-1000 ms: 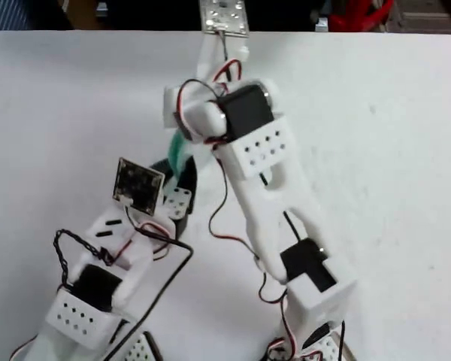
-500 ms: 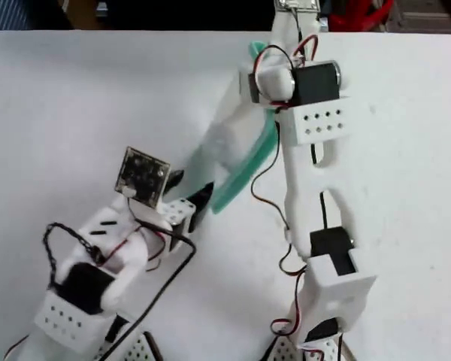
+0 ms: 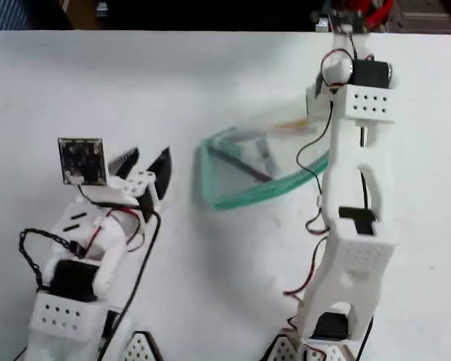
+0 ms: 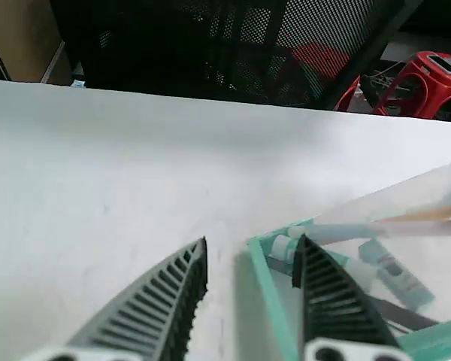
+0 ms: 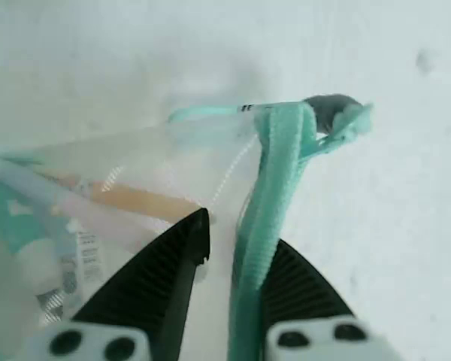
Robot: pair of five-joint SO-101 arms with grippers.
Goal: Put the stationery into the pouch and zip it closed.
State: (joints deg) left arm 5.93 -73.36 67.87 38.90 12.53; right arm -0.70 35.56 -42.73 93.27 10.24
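A clear pouch (image 3: pixel 248 162) with green trim lies at mid-table with pens, a small tube (image 3: pixel 261 156) and a yellowish pencil (image 3: pixel 293 128) inside. My right gripper (image 5: pixel 240 241) is partly open around the pouch's green zipper band (image 5: pixel 274 173), close behind the grey zipper pull (image 5: pixel 331 109). The right arm (image 3: pixel 353 188) stretches over the pouch's right end. My left gripper (image 3: pixel 145 159) stands open just left of the pouch, apart from it. In the left wrist view the pouch corner (image 4: pixel 267 256) lies between and beyond the left gripper (image 4: pixel 252 248).
The white table (image 3: pixel 98 90) is bare to the left and at the front middle. Its far edge runs along the back. Beyond it stand a black mesh chair (image 4: pixel 233 45) and red stools (image 4: pixel 428 75).
The right arm has swung to the right, pulling the pouch along and flattening it out. The left gripper has drawn back to the left, off the pouch, and stands open.
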